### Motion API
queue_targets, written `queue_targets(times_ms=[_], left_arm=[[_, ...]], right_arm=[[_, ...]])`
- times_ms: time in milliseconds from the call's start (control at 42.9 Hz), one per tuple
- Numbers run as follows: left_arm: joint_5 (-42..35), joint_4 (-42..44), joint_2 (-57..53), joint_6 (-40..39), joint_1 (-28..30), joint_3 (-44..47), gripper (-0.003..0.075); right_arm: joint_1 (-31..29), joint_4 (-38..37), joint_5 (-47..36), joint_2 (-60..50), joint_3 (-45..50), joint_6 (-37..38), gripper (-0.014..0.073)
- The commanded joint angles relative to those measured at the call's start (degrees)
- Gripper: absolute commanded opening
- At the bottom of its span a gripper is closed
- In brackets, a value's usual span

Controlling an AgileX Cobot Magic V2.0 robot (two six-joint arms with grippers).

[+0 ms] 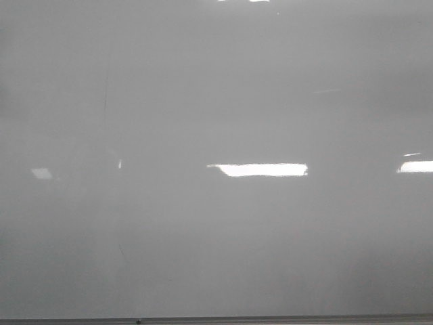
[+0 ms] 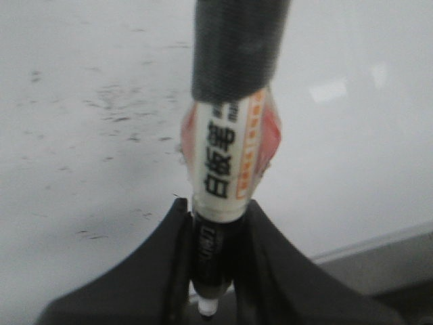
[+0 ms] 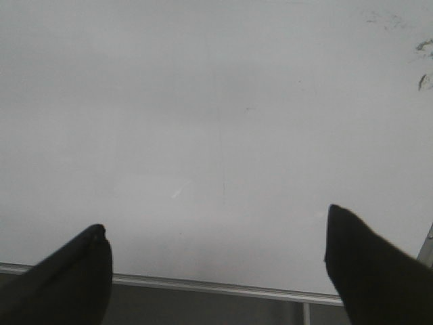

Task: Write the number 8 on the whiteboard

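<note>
The whiteboard [image 1: 203, 237] fills the front view, pale grey and glossy, with bright light reflections. No number 8 shows on it in any view. Neither arm shows in the front view. In the left wrist view my left gripper [image 2: 215, 223] is shut on a marker [image 2: 226, 156] with a white and orange label and a dark cap end, held over the whiteboard [image 2: 81, 81], which carries faint dark smudges. In the right wrist view my right gripper [image 3: 215, 233] is open and empty over the whiteboard [image 3: 216, 122], near its frame.
The board's thin grey frame edge runs along the bottom of the front view [image 1: 270, 318]. It also shows in the right wrist view [image 3: 216, 286] and the left wrist view [image 2: 379, 240]. Small dark smudges [image 3: 423, 64] mark the board near the right gripper.
</note>
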Motion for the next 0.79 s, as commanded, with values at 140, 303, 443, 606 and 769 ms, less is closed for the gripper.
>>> queue_targets(times_ms=[140, 303, 443, 606, 769], left_arm=[[12.6, -12.3, 0.8, 18.3, -12.4, -7.9, -0.0021], [16.0, -13.6, 4.0, 22.4, -21.0, -11.0, -0.0021], [15.9, -13.6, 6.6, 25.9, -27.9, -12.1, -0.0021], [14.7, -13.6, 7.2, 28.2, -34.6, -12.1, -0.002], [14.4, -13.6, 7.2, 28.2, -37.6, -12.1, -0.002]], right_arm=[[-0.2, -0.4, -0.2, 4.1, -2.6, -1.2, 0.0654], [1.6, 3.8, 1.4, 9.0, -3.2, -7.0, 0.0654], [5.9, 9.8, 3.5, 13.9, -5.7, -15.5, 0.0654], [14.0, 17.8, 7.1, 18.5, -8.6, -31.4, 0.0645], [22.9, 22.4, 8.6, 22.2, -10.7, -42.2, 0.0594]])
